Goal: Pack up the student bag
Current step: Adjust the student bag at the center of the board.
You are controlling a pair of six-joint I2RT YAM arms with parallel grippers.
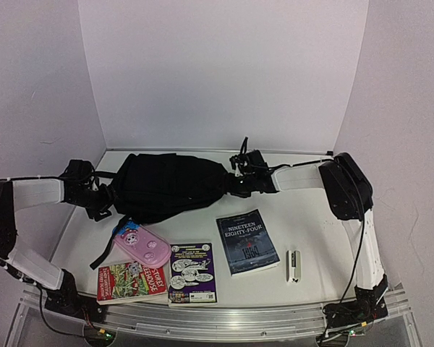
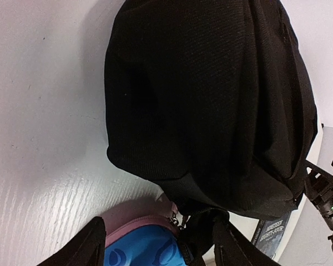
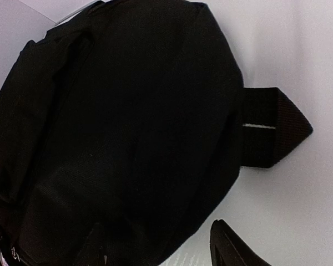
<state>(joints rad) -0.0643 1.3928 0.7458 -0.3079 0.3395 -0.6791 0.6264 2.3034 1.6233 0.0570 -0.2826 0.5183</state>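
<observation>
The student bag (image 1: 166, 186), a large black fabric backpack, lies on its side at the back middle of the table. My left gripper (image 1: 101, 201) is at its left end, open. In the left wrist view the fingers (image 2: 80, 248) stand wide apart over the pink pencil case (image 2: 139, 244), with a black bag strap (image 2: 202, 230) by the right finger. My right gripper (image 1: 239, 182) is at the bag's right end, open. In the right wrist view the bag (image 3: 127, 127) fills the frame and its lower edge lies between the fingers (image 3: 233, 246). A strap end (image 3: 272, 130) sticks out.
In front of the bag lie the pink pencil case (image 1: 141, 244), a red comic book (image 1: 130, 280), a purple comic book (image 1: 192, 272), the dark book "Nineteen Eighty-Four" (image 1: 246, 241) and a small white stapler (image 1: 294, 265). White walls enclose the table on three sides.
</observation>
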